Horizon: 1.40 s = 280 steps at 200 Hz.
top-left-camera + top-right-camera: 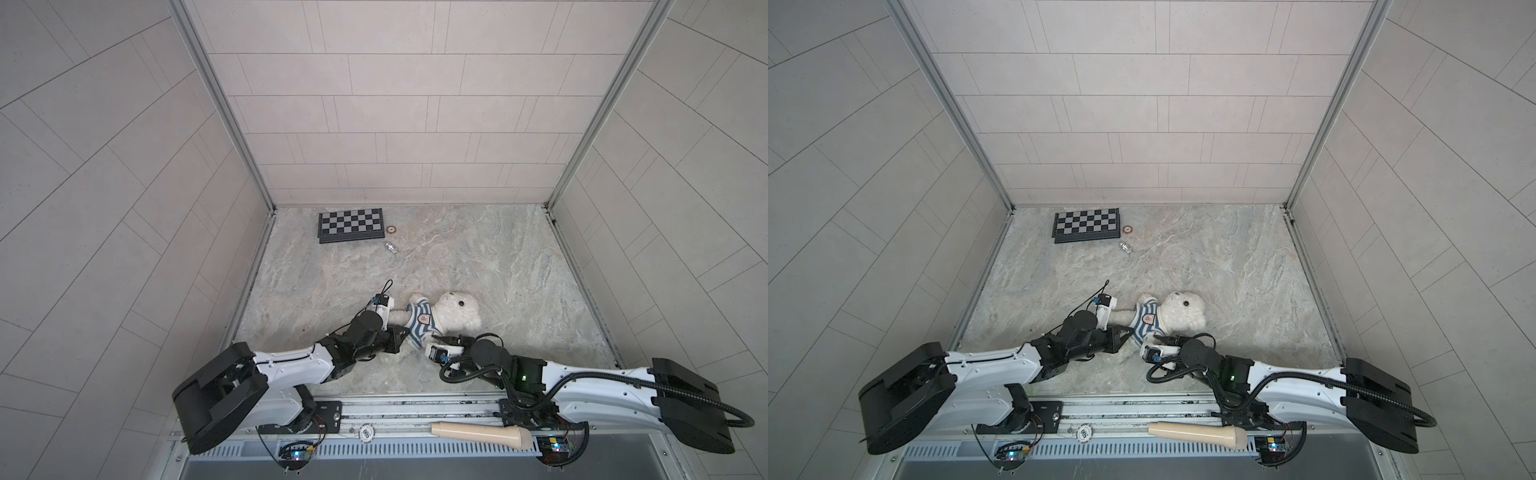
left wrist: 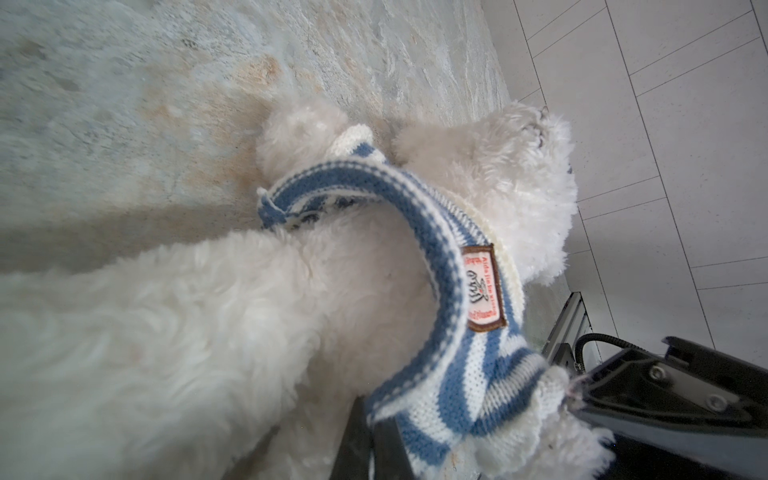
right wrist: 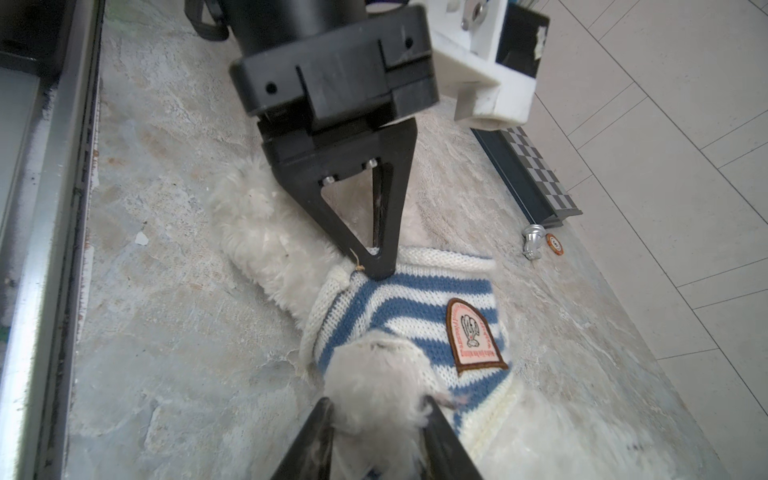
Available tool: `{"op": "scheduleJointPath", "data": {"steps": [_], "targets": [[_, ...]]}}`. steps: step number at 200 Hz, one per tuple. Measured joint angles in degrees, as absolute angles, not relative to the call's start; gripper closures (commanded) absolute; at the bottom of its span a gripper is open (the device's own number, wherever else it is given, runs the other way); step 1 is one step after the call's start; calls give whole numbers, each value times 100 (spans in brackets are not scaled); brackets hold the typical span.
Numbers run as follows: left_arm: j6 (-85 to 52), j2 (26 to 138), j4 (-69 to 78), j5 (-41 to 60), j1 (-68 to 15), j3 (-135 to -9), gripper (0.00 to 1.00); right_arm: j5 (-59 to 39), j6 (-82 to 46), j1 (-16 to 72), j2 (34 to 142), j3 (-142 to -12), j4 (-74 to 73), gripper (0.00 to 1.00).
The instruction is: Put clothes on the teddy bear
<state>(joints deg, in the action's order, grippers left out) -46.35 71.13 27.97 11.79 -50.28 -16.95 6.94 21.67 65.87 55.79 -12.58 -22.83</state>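
The teddy bear (image 1: 457,311) (image 1: 1183,313) lies on the marbled table in both top views, head to the right, white and fluffy. A blue-and-white striped sweater (image 1: 419,324) (image 3: 415,307) with a brown-edged patch sits around its chest. My left gripper (image 1: 405,332) (image 2: 374,440) is shut on the sweater's lower hem (image 2: 457,374), beside the bear's bare belly (image 2: 166,332). My right gripper (image 1: 438,341) (image 3: 376,409) is closed around a furry paw (image 3: 374,374) that sticks out of a sleeve. In the right wrist view, the left gripper (image 3: 376,266) pinches the knit edge.
A folded chessboard (image 1: 351,224) lies at the back left, with a small silver piece (image 1: 391,247) and a round brown disc (image 1: 391,229) beside it. A beige cylinder (image 1: 478,434) rests on the front rail. Tiled walls close in three sides.
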Motion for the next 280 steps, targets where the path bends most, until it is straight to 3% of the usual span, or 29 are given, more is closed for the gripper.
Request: {"op": "scheduleJointPath", "data": {"steps": [55,101,198,280], "targets": [[-4654,7085,2797,1179,-5035,-1695,100,840,2231,6611,5896,-1310,-2443,66],[-4654,6969,2742,1175,-5035,-1695,100,1063,2283,6613,5953,-1380,-2567,100],[-4230,6084,1789,1031,-4945,-1975,100,1111,1505,6624,4318,-2027,-1347,100],[-3693,5763,1258,1004,-4936,-2174,100,1037,770,6622,4381,-2292,-1072,100]]}}
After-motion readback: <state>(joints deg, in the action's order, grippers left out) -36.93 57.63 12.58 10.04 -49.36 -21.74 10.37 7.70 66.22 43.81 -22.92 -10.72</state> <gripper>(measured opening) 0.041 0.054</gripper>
